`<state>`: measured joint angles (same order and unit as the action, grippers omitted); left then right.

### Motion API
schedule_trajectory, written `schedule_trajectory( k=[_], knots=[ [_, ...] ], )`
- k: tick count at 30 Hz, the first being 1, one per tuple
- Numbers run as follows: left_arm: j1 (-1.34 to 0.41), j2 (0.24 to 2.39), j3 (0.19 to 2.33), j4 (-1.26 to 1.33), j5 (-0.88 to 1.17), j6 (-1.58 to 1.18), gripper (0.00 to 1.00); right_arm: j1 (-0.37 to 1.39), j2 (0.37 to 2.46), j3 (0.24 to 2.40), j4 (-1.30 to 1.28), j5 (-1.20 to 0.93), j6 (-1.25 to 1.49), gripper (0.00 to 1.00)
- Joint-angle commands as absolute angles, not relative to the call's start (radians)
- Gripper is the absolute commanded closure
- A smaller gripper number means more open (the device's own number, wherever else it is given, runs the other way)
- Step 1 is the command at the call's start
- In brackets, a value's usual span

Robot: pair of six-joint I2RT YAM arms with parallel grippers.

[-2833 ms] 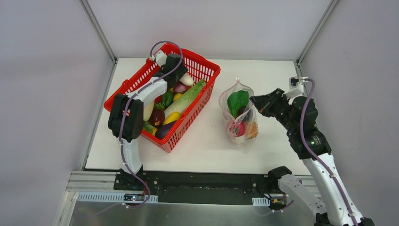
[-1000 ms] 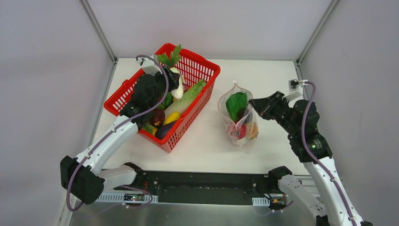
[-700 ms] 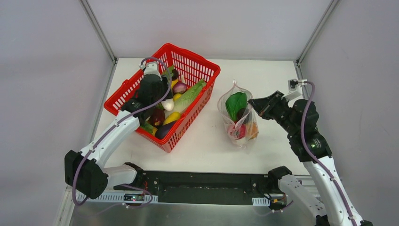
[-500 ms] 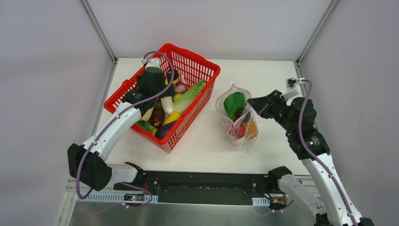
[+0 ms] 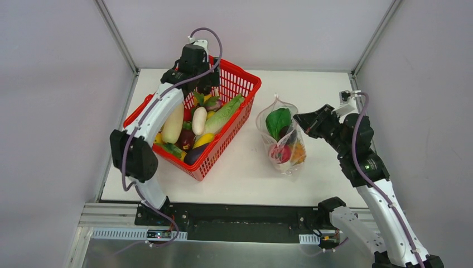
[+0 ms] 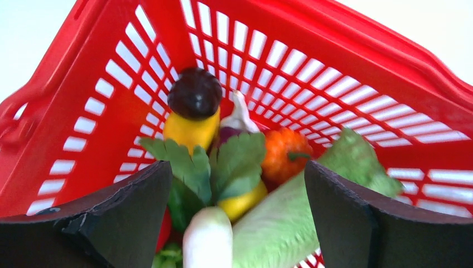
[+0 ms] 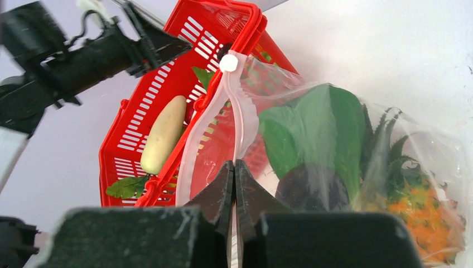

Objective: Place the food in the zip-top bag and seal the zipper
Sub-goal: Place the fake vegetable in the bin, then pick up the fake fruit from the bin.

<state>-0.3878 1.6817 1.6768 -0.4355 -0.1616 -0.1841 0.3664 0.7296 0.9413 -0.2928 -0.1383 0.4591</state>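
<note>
Red mesh basket [image 5: 245, 82] at 10 o'clock. Zip-top bag [image 5: 281, 139] at 3 o'clock, part-filled, mouth open. Right gripper [image 7: 234, 167] clamped on zipper [image 7: 240, 123]. Left gripper [image 6: 237, 184] wide, empty. Lower onto food at basket's back end, grip.

Bare worktop [image 5: 245, 170] forms a lane between the red basket [image 5: 226, 146] and the zip-top bag [image 5: 281, 139], and is also open along the near edge and behind the bag. Basket interior is packed with food [image 5: 193, 153], gaps small. Left arm [image 5: 167, 106] lies over the basket's left rim. Left gripper [image 6: 237, 167] jaws are spread, with the white radish [image 6: 207, 245] and leaves between them. Right gripper [image 5: 305, 120] pinches the bag's mouth, blocking its right side. Enclosure walls [image 5: 56, 111] hem both flanks.
</note>
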Motion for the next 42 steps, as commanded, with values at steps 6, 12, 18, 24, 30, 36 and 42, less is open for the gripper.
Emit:
schedule_trajectory(
  k=[6,12,18,24,30,36,42],
  knots=[
    [-0.324,1.910,1.753,-0.318,-0.223,-0.309,0.13,0.367,0.760,0.945,-0.163,-0.131,0.469,1.00],
    [-0.324,1.934,1.633,-0.064,-0.321,-0.368,0.14,0.367,0.773,0.941,-0.150,-0.163,0.471,1.00],
    [-0.325,1.974,1.581,0.058,-0.393,-0.437,0.18,0.367,0.760,0.933,-0.149,-0.163,0.468,1.00],
    [-0.334,1.978,1.506,0.162,-0.453,-0.453,0.24,0.367,0.758,0.936,-0.154,-0.165,0.462,1.00],
    [-0.357,1.999,1.504,0.139,-0.543,-0.484,0.25,0.367,0.754,0.924,-0.148,-0.169,0.465,1.00],
    [-0.360,2.038,1.535,0.121,-0.541,-0.510,0.24,0.367,0.747,0.919,-0.154,-0.168,0.465,1.00],
    [-0.360,2.049,1.540,0.097,-0.546,-0.571,0.24,0.367,0.750,0.920,-0.156,-0.167,0.462,1.00]
  ],
)
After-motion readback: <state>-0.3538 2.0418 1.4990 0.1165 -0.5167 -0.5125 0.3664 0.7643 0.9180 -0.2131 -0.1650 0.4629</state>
